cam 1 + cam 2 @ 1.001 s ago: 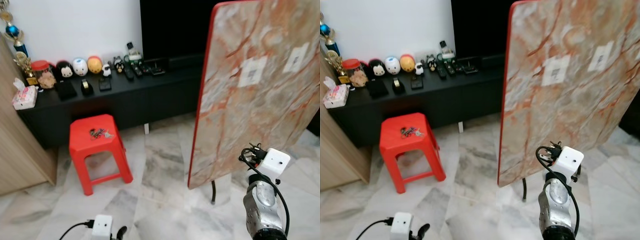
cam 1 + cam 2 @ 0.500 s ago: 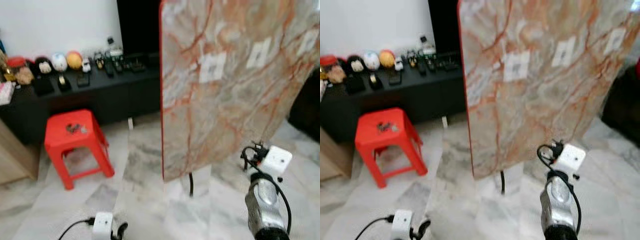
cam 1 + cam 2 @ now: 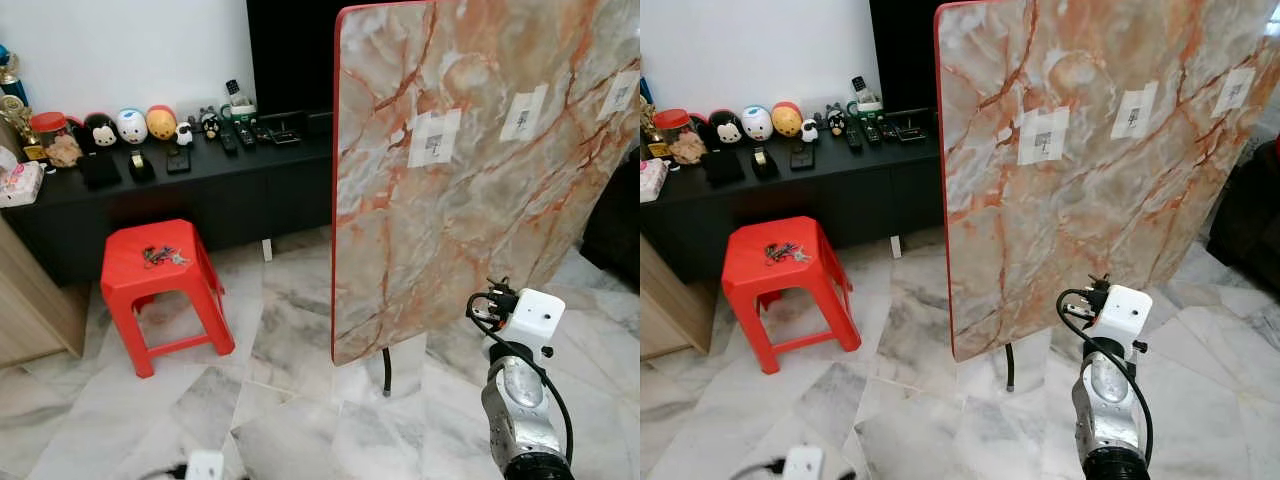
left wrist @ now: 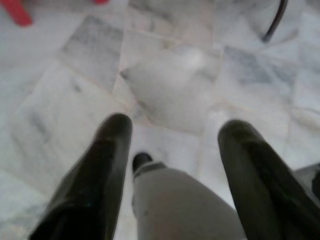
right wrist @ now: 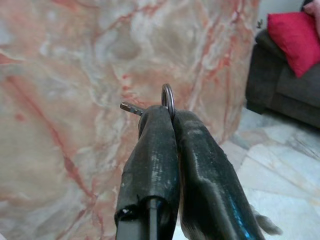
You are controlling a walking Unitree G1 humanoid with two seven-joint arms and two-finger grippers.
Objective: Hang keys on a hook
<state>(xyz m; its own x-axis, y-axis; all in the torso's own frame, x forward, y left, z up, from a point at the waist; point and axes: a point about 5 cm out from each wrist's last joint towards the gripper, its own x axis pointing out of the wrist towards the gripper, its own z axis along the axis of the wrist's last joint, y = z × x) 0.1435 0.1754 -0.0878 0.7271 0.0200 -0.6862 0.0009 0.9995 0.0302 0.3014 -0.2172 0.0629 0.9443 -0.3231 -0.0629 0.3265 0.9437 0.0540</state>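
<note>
Grip: right gripper, fingers pressed flat together on a metal key ring, whose loop stands up past the fingertips with a short key end jutting sideways from it. Straight ahead of those fingertips, near but apart, stands the upended marble tabletop, red-edged, bearing pale paper labels; no hook can be made out on it from these pictures. Off to that gripper's outer side sits a dark sofa with a red cushion. Left gripper: fingers spread wide, holding nothing, hanging over the marble floor. Further off, well away on the left gripper's side, a second bunch of keys lies on a red plastic stool before a black cabinet. Judgement: the right arm is the carrying arm, and the hook has yet to be found.
</note>
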